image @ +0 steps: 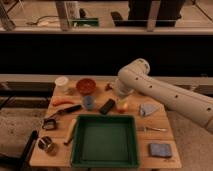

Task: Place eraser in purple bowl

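The eraser (107,106) is a small flat black block lying on the wooden table (165,135), just right of the little blue cup (88,102). My gripper (121,102) hangs under the thick white arm (150,87), close to the eraser's right end and over a small yellow-orange object (122,106). The purple bowl does not show; only a small dark-red thing (108,87) peeks out at the arm's left edge, behind the eraser. The orange-red bowl (86,86) stands at the back, left of it.
A green tray (105,159) fills the table's front middle. A white cup (62,83), an orange piece (62,102), a black-handled tool (70,110), a metal cup (46,144), a grey cloth (148,109), a fork (152,129) and a blue sponge (160,149) lie around.
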Action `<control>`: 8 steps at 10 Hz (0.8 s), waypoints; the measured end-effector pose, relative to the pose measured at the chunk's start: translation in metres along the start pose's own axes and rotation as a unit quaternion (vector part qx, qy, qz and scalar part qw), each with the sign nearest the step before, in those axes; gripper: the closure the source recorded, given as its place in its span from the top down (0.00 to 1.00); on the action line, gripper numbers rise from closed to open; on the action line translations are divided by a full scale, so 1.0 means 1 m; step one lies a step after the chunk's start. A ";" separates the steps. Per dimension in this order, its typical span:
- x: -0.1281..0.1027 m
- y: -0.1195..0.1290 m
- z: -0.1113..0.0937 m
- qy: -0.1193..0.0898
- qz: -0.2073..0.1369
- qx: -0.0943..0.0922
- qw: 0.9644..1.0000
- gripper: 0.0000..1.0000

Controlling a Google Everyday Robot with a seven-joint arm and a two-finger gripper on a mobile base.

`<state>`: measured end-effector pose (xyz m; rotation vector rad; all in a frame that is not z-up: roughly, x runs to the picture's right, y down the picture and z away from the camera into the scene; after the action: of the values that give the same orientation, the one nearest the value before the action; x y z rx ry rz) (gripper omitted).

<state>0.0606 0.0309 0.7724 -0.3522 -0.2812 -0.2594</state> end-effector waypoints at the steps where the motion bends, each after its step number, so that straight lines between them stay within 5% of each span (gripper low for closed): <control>1: 0.000 -0.003 0.003 -0.003 -0.004 0.004 1.000 0.80; 8: -0.024 -0.015 0.029 -0.023 -0.051 0.013 0.998 0.80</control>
<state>0.0277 0.0324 0.7955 -0.3182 -0.3485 -0.3473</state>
